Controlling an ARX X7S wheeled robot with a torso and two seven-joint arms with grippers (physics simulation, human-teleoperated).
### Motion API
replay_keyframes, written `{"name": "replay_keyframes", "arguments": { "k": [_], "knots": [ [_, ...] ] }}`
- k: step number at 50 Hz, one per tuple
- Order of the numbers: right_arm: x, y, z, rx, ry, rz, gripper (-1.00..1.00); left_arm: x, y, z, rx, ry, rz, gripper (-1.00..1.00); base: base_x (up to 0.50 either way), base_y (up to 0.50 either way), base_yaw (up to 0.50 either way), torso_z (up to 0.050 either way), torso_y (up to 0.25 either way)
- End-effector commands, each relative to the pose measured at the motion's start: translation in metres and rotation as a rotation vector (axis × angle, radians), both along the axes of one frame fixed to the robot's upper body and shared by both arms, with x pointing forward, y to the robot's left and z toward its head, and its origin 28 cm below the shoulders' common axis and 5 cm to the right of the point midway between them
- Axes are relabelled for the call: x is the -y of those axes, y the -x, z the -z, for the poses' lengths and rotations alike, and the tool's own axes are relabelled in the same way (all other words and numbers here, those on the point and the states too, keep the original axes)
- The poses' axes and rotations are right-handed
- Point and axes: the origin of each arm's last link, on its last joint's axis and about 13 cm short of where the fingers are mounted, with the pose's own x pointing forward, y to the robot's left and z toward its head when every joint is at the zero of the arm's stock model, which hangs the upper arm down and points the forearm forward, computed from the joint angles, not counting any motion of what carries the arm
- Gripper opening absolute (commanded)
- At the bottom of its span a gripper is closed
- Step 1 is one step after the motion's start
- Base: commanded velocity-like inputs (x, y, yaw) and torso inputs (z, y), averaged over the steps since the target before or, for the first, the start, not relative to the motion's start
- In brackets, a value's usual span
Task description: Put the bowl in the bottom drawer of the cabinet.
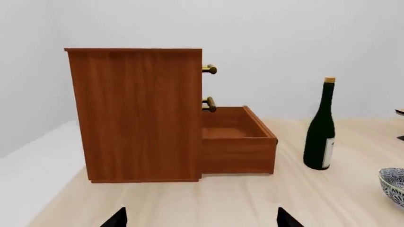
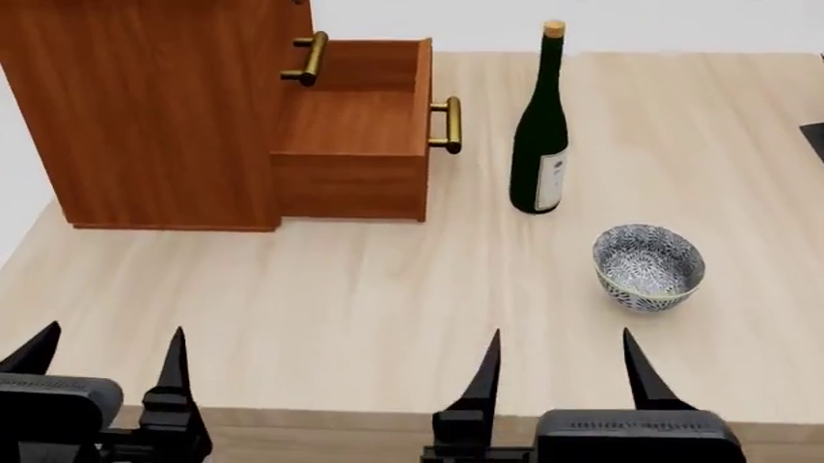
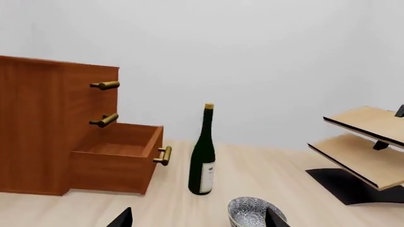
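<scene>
Bowl (image 2: 647, 265), just beyond the right gripper (image 2: 562, 368) (jaws spread, empty), looks stiff, slick and breakable. Pinch its rim; left gripper (image 2: 107, 359) likewise released

We record the bowl (image 2: 649, 265) upright on the surface (image 2: 386, 318), small and round, with a dense blue-and-white floral pattern inside and out and a pale rim; nothing touches it, and it sits well apart from the cabinet (image 2: 154, 106). We note the cabinet as a boxy reddish-brown wood-grain unit standing on the same surface, its two upper fronts closed, each with a brass bar handle. The bottom drawer (image 2: 354, 135) is pulled out to what looks like most of its depth, showing a plain wood interior with nothing in it, brass handle facing the bowl's side.
</scene>
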Motion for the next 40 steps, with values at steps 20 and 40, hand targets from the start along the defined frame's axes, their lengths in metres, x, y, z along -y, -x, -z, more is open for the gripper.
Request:
{"name": "replay_keyframes", "arguments": {
  "k": [20, 40],
  "knots": [
    [0.000, -0.009, 0.000, -0.006, 0.013, 0.009, 1.00, -0.006, 0.061, 0.006, -0.007, -0.037, 0.039, 1.00, 0.50, 0.13, 0.00, 0.023, 0.008],
    [-0.002, -0.011, 0.003, -0.015, 0.014, 0.005, 1.00, -0.005, 0.066, 0.013, -0.012, -0.039, 0.053, 1.00, 0.50, 0.13, 0.00, 0.000, 0.000]
  ]
}}
